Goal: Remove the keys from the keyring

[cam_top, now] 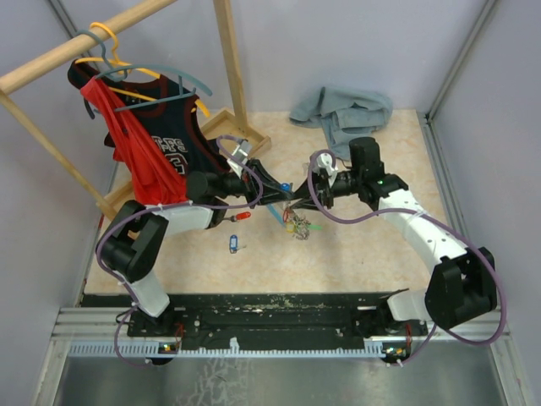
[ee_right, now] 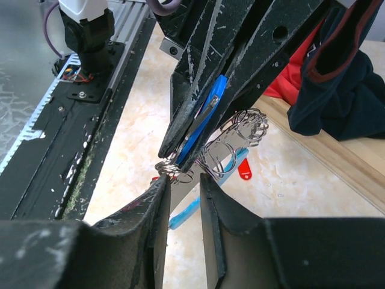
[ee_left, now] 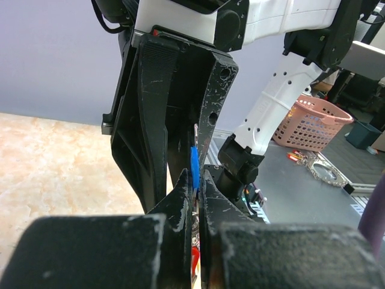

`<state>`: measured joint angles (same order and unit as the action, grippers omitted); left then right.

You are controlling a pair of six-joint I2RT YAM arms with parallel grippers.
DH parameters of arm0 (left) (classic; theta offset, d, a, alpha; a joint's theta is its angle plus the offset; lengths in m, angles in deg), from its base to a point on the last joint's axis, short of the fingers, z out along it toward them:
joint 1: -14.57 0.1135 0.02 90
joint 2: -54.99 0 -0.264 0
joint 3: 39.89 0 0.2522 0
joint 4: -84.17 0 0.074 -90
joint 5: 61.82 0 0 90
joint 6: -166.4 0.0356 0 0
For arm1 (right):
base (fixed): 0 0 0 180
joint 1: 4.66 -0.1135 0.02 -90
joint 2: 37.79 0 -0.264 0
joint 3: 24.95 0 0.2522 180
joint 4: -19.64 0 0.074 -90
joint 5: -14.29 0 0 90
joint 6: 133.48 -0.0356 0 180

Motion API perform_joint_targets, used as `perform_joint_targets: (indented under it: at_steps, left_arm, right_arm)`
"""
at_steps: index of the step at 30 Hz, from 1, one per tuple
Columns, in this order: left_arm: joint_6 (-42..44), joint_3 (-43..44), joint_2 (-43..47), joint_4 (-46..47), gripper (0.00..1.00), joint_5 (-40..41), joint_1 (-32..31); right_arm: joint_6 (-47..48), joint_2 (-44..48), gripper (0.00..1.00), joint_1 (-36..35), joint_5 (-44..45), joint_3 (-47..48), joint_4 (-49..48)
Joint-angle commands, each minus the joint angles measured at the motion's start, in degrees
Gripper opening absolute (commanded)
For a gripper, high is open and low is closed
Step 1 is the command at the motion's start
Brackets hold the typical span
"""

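Mid-table (cam_top: pixel 380 254), left pincer (ee_right: pixel 174 158) gripping keys (ee_right: pixel 210 108) meets right pincer (ee_right: pixel 183 180).

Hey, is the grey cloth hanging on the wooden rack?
No, the grey cloth lies crumpled on the table by the back wall, while a dark jersey hangs on the wooden rack.

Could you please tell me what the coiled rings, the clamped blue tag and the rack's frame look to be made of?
The rings look like thin bright metal wire, probably steel, given their silvery glints. The blue tag seems plastic: smooth, uniformly saturated colour. The rack frame looks like pale unpainted wood.
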<state>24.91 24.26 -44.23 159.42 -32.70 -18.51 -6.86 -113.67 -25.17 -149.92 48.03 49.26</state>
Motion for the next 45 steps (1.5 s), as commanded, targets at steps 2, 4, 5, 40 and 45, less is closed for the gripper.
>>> perform_joint_targets:
  at_steps: [2, 4, 5, 40, 45]
  left_arm:
    - [-0.73, 0.08, 2.23, 13.56, 0.0, 1.38, -0.49]
    - [-0.66, -0.01, 2.29, 13.56, 0.0, 1.46, -0.49]
    - [-0.6, -0.03, 2.32, 13.56, 0.0, 1.52, -0.49]
    - [3.76, -7.36, 4.3, 13.47, 0.0, 6.01, 2.21]
    - [4.49, -8.42, 4.08, 13.21, 0.0, 5.87, 2.81]
  right_arm:
    - [0.53, 0.8, 0.21, -0.58, -2.7, 0.21, -1.69]
    - [1.92, 0.89, 0.17, -0.67, -3.35, 0.61, -0.32]
    - [2.36, 0.95, 0.15, -0.67, -3.55, 0.82, 0.18]
    - [13.56, 2.62, 0.0, -0.04, -2.42, 6.04, 13.78]
    - [14.35, 2.92, 0.0, -0.1, -1.01, 6.78, 15.14]
